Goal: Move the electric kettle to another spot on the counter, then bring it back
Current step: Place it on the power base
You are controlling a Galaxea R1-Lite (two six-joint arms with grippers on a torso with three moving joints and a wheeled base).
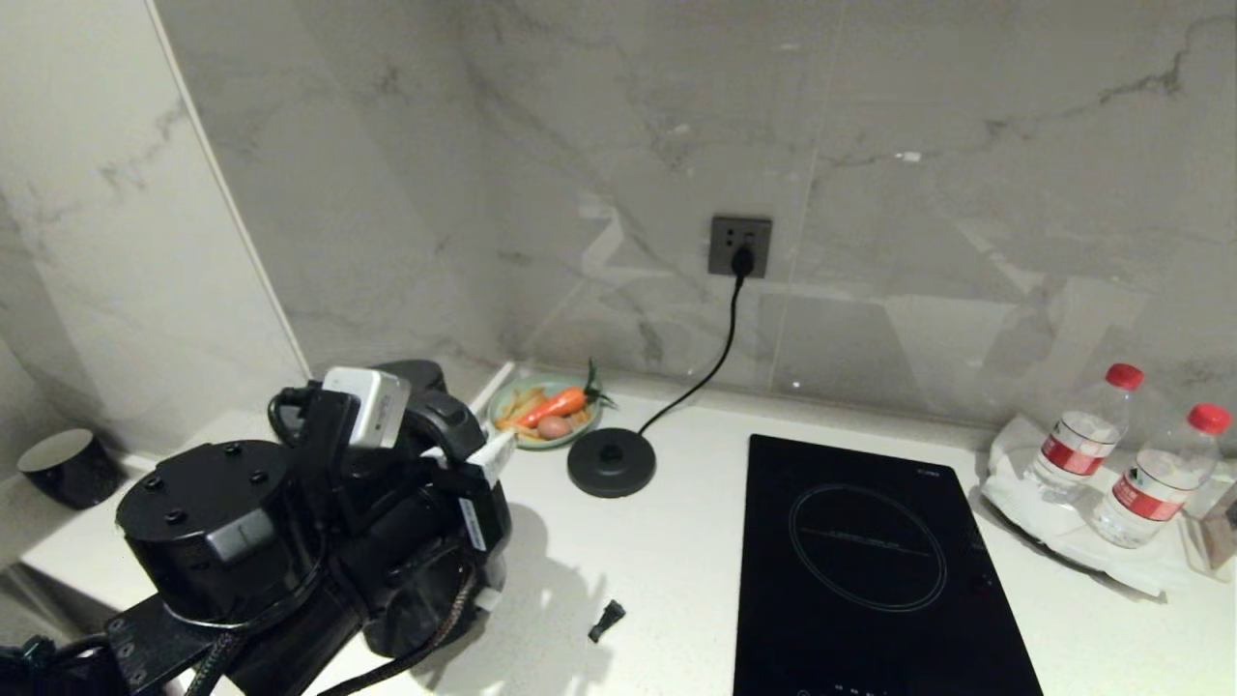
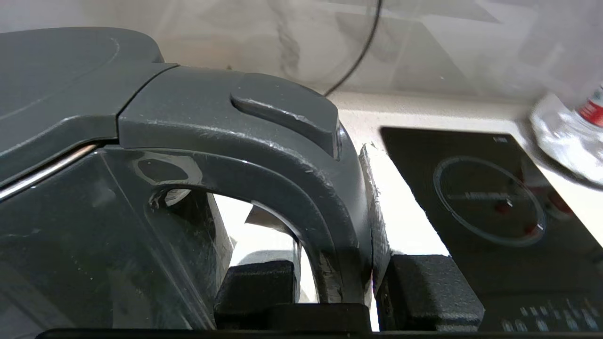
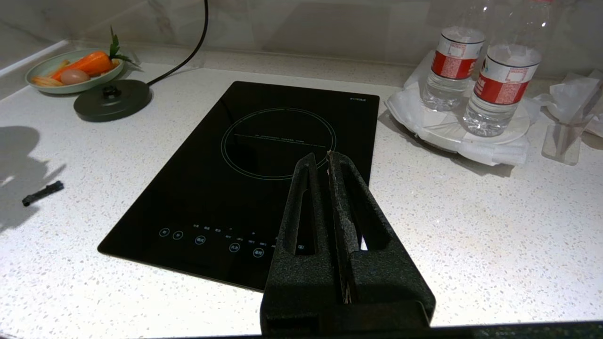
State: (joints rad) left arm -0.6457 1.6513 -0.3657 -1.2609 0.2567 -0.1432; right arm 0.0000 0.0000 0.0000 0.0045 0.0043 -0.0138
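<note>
Kettle (image 2: 155, 155): off its base, at about 9 o'clock from the hob in the head view, mostly hidden behind the left arm; only the lid top and handle arch show there. Whether lifted clear of the worktop or resting on it cannot be told.
Left gripper (image 2: 346, 282): at the kettle's loop handle (image 2: 282, 165), fingers narrowed onto the upright part of the loop, one finger (image 2: 256, 285) inside the loop, the other (image 2: 428, 287) outside. Gripped there, probably, because the handle is the only part slim enough to pinch, and low on the loop to keep the jug upright.
Base disc (image 1: 611, 462): bare on the worktop, at 10 o'clock from the hob, cord (image 1: 720, 353) running up to the wall socket (image 1: 740, 246). Left plugged in, so the return spot stays marked.
Worktop (image 1: 667, 570): white, speckled; free space between base disc and hob, with a small black piece (image 1: 607, 620) lying at 8 o'clock from the hob.
Hob (image 1: 870, 561): black glass, right of the kettle; best avoided as a set-down spot.
Dish of vegetables (image 1: 546, 411): just behind the base disc, at its 11 o'clock; close enough to clip on the way back.
Black cup (image 1: 70, 466): far left, apart from the kettle.
Water bottles (image 1: 1087, 435): far right on a white tray, at 3 o'clock from the hob.
Right gripper (image 3: 320, 165): parked over the hob's near edge, fingers pressed together, nothing between them.
Stage: judged as the outward leg, return not yet done.
</note>
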